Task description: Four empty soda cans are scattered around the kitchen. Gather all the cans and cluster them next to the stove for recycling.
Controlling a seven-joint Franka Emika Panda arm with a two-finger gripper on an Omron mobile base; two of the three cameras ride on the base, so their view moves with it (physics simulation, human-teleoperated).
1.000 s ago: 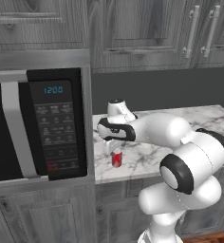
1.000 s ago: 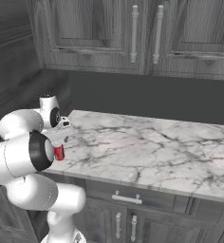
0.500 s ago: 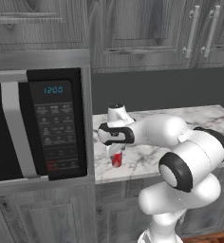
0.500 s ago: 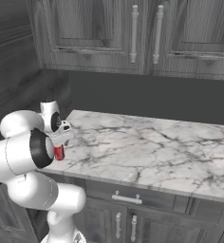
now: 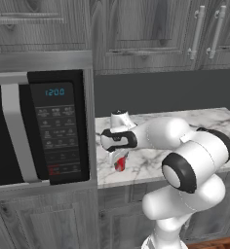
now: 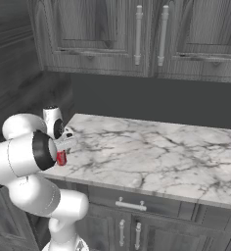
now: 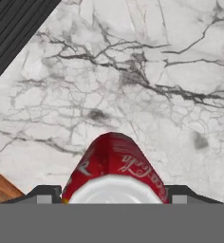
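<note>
Red soda can [image 7: 115, 171] stands upright on the marble tabletop [image 6: 151, 152], directly below the end effector [image 5: 118, 156] (long axis vertical); fingers flank it, grip closure cannot be told.

Base cams flank arm, share counter [image 5: 151, 165] (hand cam close)

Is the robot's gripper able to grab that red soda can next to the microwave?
Probably yes. The gripper sits right over the red soda can, one finger on each side, and nothing on the marble counter blocks it.
</note>
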